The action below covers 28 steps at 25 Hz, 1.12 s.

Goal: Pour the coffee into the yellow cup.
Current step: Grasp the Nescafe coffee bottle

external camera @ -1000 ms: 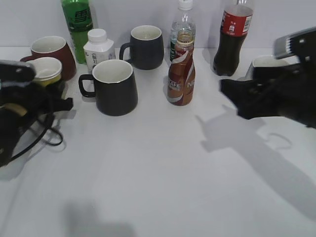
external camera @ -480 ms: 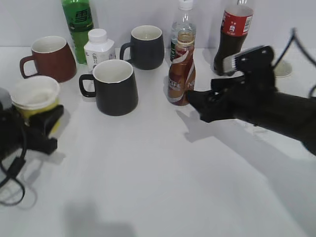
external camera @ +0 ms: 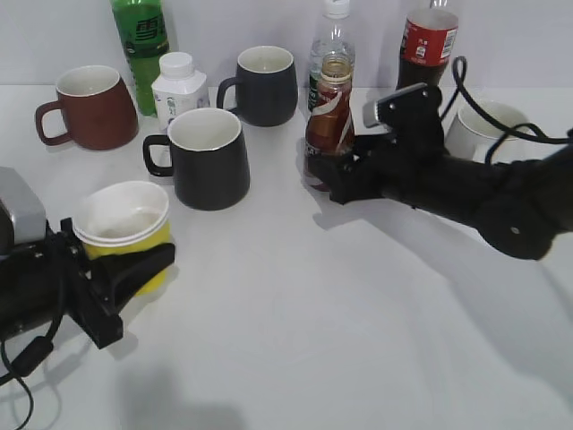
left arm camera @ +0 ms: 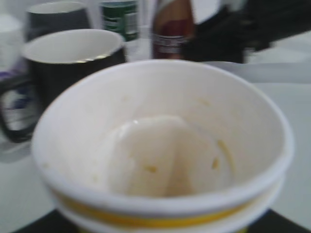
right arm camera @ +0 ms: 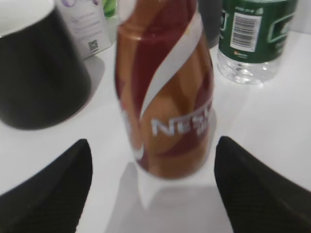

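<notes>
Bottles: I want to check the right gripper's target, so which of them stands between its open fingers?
The brown coffee bottle, uncapped, with fingers either side of its base. The green bottle, cola bottle and clear bottle stand farther back.

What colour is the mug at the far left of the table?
Dark red outside, white inside; the mug shows best in the exterior view.

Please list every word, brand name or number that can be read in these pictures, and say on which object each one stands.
"NES", cut off beyond that: on the brown coffee bottle, white letters low on its side.
Barcode and small print on the green-labelled clear bottle: too blurred to read.
QR code on the small white bottle: print unreadable.
Red label on the cola bottle: too small.
Green bottle label: too small.
</notes>
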{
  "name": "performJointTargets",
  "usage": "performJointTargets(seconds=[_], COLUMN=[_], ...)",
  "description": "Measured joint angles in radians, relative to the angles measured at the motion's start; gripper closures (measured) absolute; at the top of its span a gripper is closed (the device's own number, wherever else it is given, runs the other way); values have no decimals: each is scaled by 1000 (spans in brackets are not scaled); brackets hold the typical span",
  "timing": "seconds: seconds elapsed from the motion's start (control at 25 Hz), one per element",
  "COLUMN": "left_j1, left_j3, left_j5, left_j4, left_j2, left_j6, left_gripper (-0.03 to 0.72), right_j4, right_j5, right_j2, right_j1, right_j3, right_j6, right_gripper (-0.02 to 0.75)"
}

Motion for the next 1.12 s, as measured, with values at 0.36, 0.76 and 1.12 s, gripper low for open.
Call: performJointTargets(seconds=[0.36,0.76,1.12], left_j1=[-5,-120,-160], left_j3=[-2,-119,-204], left_j5=[0,-1,0], left_j4=[109,116,116], left_j2=[0,99,163], left_j6=[-50,-52,-52], left_gripper=[344,344,344], right_j4=[-49,-84,-356], right_j5=[-4,-1,78], right_j2=[88,127,44], right_j1=[0,0,0], right_j3=[-142,-211,-213], right_j6=[-4,4,-26], right_gripper=[152,237,237])
